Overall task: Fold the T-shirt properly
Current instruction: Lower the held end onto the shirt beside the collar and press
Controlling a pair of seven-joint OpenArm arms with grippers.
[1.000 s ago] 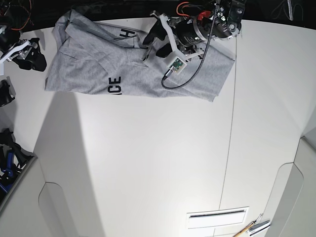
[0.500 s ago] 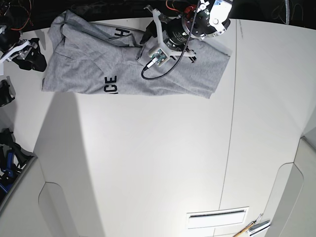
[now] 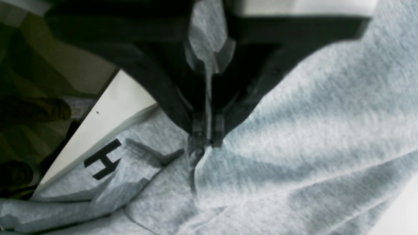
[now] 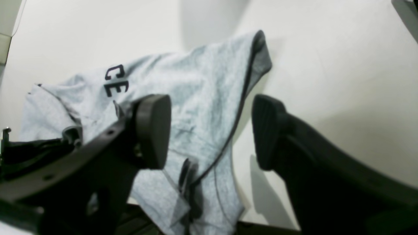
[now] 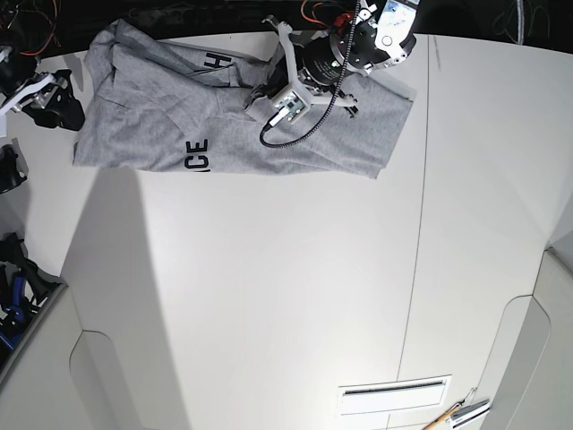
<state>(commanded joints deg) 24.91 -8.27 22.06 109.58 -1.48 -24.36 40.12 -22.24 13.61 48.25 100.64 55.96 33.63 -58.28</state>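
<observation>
The grey T-shirt (image 5: 161,116) lies crumpled along the table's far edge, with black letters "CE" and "H" showing. My left gripper (image 5: 262,91) is down on the shirt's middle, shut on a raised fold of the cloth. In the left wrist view, the T-shirt (image 3: 294,130) fills much of the frame and a pinched ridge runs up between the closed tips of the left gripper (image 3: 207,132). My right gripper (image 5: 55,100) hovers at the shirt's left end, apart from it. In the right wrist view, the right gripper (image 4: 210,130) stands open and empty, with the T-shirt (image 4: 196,88) beyond it.
The white table (image 5: 269,287) has a seam line (image 5: 414,233) down its right part. A slotted vent (image 5: 394,394) and a pencil-like tool (image 5: 457,412) lie at the near right. A black cable (image 5: 304,125) loops from the left arm over the shirt. Dark gear (image 5: 13,278) crowds the left edge.
My left gripper moved left and toward the far edge with cloth in it, dragging the shirt's right side slightly leftward. The right arm has stayed put.
</observation>
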